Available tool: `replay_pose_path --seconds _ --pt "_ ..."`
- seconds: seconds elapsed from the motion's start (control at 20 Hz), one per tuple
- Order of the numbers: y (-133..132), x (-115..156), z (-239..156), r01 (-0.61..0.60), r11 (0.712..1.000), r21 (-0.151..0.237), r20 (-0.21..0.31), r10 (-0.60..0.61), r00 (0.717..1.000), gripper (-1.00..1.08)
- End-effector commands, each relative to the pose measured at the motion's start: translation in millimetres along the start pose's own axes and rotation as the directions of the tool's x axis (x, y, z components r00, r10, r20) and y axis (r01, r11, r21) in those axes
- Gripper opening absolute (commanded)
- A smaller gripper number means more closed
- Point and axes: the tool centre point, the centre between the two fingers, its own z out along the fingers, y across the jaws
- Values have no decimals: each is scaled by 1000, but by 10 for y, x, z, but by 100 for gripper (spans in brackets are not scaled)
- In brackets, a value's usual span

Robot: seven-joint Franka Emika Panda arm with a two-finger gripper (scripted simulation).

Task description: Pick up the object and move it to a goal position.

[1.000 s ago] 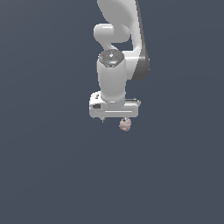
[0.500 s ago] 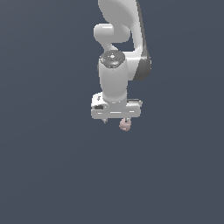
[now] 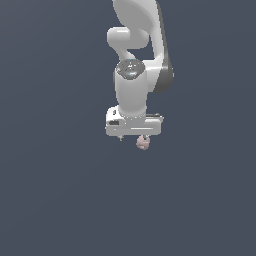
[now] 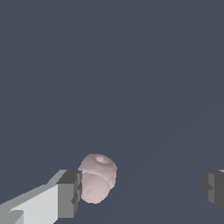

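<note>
The hand (image 4: 142,192) is spread wide, with the object (image 4: 97,177) lying on the desk (image 4: 131,65) between its fingers, close against one finger (image 4: 70,192) and well apart from the other. The grasp, the lift and the move to the goal all seem left to do.

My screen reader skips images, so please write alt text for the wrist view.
A small pale pink blob sits beside one grey finger pad of the open end effector, far from the other pad, against a plain dark grey background.
</note>
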Motion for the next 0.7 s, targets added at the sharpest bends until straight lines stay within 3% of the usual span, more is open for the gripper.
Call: replay_pose_path --seconds 0.0,0.65 --pt "-30 -29 44 -17 1000 -3 2 17 1000 100" --pt "-308 -361 476 -195 980 -38 10 196 981 100"
